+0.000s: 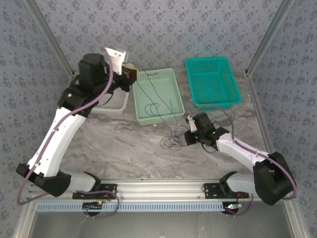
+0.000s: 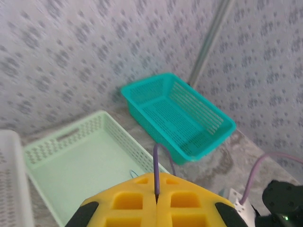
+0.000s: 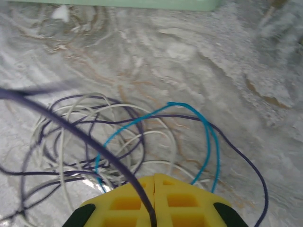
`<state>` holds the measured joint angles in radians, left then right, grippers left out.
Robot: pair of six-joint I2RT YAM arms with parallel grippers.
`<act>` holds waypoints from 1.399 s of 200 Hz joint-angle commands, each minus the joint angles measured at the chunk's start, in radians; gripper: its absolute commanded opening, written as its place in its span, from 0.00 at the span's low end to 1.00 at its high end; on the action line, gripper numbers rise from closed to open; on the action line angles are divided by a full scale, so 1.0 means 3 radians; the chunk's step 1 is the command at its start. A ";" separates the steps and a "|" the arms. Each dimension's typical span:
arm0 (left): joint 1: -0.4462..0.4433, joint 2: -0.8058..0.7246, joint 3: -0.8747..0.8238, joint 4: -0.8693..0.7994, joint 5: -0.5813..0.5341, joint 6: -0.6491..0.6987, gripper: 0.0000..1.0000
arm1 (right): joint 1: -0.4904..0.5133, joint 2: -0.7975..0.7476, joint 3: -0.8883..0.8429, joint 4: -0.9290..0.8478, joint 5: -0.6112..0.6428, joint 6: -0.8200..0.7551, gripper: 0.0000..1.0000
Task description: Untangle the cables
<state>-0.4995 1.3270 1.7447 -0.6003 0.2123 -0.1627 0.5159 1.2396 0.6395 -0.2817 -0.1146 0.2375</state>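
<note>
While the left jaws, raised at the back, and the right jaws, low at the tangle [image 1: 171, 141], are each pressed together on the purple cable [image 3: 61, 120], any pull should be slow, watching the blue cable [image 3: 208, 137] and white cable [image 3: 34, 137] for snags. The tangle lies on the worktop [image 1: 124, 144]. Strands cross the green basket [image 1: 134, 99]; the teal basket [image 1: 213, 79] holds nothing.

The table [image 1: 124, 144] is grey, with swirly marks like stone. Three plastic baskets full of little holes sit at its far side: a white basket [image 1: 115, 105] on the left, a pale green basket [image 1: 157, 73] in the middle and a teal basket [image 1: 213, 74] on the right. A messy heap of thin purple, white and blue cables [image 1: 171, 141] lies just in front of the green one.
</note>
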 commanded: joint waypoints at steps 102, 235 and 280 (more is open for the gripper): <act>0.0126 0.0086 0.1378 -0.0140 0.0256 0.0063 0.03 | -0.0119 0.0525 0.0072 -0.0409 0.0366 0.0439 0.02; 0.0124 0.0238 0.1901 0.0007 0.0685 -0.0301 0.03 | -0.0010 -0.0282 0.0340 -0.0937 0.0781 0.0373 0.81; 0.0111 0.0379 0.2083 0.0091 0.0846 -0.0487 0.03 | 0.0375 -0.0745 0.0494 -0.0789 0.0689 -0.0034 0.88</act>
<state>-0.4641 1.4193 2.3241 -0.6270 0.4206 -0.2646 0.5529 1.0561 0.7559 -0.5282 0.0925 0.3115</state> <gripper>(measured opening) 0.042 0.882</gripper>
